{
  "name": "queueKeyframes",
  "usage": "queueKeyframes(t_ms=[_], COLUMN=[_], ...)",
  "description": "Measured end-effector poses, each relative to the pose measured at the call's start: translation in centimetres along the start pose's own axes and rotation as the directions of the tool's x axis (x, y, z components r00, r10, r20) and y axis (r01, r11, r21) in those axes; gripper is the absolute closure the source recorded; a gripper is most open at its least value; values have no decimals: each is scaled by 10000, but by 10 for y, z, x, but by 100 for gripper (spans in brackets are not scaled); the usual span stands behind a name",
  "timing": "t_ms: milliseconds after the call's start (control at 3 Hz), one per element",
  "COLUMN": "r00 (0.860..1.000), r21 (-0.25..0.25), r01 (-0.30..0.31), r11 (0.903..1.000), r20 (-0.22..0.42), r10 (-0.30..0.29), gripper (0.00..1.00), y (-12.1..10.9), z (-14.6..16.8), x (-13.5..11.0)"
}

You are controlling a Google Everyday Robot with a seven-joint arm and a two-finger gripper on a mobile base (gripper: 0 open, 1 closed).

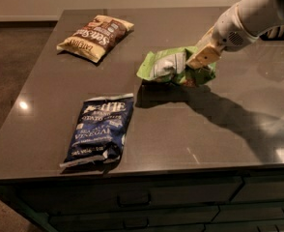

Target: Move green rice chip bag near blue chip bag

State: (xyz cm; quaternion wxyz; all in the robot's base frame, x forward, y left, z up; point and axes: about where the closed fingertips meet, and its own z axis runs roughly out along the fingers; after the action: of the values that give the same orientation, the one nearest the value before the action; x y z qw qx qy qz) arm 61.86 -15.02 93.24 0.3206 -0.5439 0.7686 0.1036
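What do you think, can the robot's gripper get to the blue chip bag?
Probably yes. The gripper, holding the green rice chip bag, has only bare countertop between it and the blue chip bag; the brown chip bag lies off to the side.
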Motion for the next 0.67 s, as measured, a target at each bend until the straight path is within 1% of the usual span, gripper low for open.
queueKeyframes(t_ms=[333,667], r00=[9975,9937], r21=[-513,-895], r01=[258,387], r11=[9984,9952], r20=[671,1080], r10=[-223,-290], gripper=[100,100], y=[31,54], z=[-9,-15], x=[-16,-20])
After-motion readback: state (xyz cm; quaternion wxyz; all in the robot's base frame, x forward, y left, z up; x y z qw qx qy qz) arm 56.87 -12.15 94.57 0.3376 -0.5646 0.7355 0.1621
